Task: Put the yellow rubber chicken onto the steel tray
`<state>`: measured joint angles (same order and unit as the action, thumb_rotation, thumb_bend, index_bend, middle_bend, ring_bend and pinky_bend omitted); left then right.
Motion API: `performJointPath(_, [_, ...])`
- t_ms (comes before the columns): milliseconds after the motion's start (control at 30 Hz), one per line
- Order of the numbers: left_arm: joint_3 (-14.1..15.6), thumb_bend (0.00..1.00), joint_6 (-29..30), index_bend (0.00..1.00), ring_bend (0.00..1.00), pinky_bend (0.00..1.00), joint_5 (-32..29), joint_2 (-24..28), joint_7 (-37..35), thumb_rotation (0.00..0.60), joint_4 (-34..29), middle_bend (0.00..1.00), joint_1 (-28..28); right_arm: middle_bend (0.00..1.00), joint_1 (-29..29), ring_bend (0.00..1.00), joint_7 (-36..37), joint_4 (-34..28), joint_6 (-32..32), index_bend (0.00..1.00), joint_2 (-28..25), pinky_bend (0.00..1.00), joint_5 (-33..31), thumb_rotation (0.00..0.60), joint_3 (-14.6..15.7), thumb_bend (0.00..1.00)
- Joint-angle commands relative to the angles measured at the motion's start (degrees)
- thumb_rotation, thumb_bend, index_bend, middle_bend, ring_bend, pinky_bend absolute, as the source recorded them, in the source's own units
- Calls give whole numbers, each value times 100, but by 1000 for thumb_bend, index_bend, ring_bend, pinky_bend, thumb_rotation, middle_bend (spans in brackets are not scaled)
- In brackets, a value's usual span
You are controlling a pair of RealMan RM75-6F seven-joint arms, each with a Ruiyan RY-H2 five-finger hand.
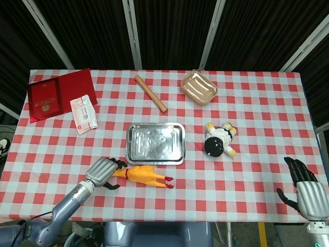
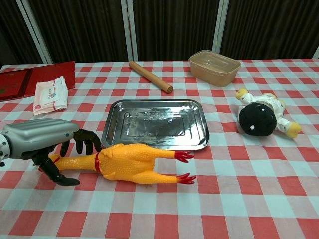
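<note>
while my left hand [image 2: 52, 147] arches over the neck end of the yellow rubber chicken [image 2: 132, 163], fingers apart and not clamped, i read this as the grasp step; the chicken lies on the cloth just in front of the steel tray [image 2: 154, 124]. next: close, lift, carry over the near rim. head hidden under my palm, contact unclear; right hand [image 1: 307, 193] open, idle, part cut off.
</note>
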<state>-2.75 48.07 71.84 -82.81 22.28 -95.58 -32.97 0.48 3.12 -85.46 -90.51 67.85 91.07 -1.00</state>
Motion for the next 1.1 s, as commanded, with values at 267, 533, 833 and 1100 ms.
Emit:
performJointPath(267, [156, 246, 73, 254, 319, 436, -30, -45, 40, 600, 18, 334, -53, 123, -8, 104, 105, 101, 43, 38, 38, 248, -59, 600, -14, 309])
performJointPath(533, [200, 269, 76, 248, 319, 436, -126, -133, 275, 600, -67, 323, -203, 123, -38, 104, 156, 126, 29, 38, 39, 248, -106, 600, -31, 309])
performJointPath(833, [336, 342, 82, 269, 319, 436, -52, -224, 300, 600, 105, 332, -271, 123, -107, 104, 233, 166, -37, 39, 36, 248, -173, 600, -56, 309])
performJointPath(1100, [336, 362, 256, 311, 329, 444, -65, -461, 300, 600, 352, 362, -261, 123, -137, 104, 276, 191, -76, 39, 52, 248, -170, 600, -67, 310])
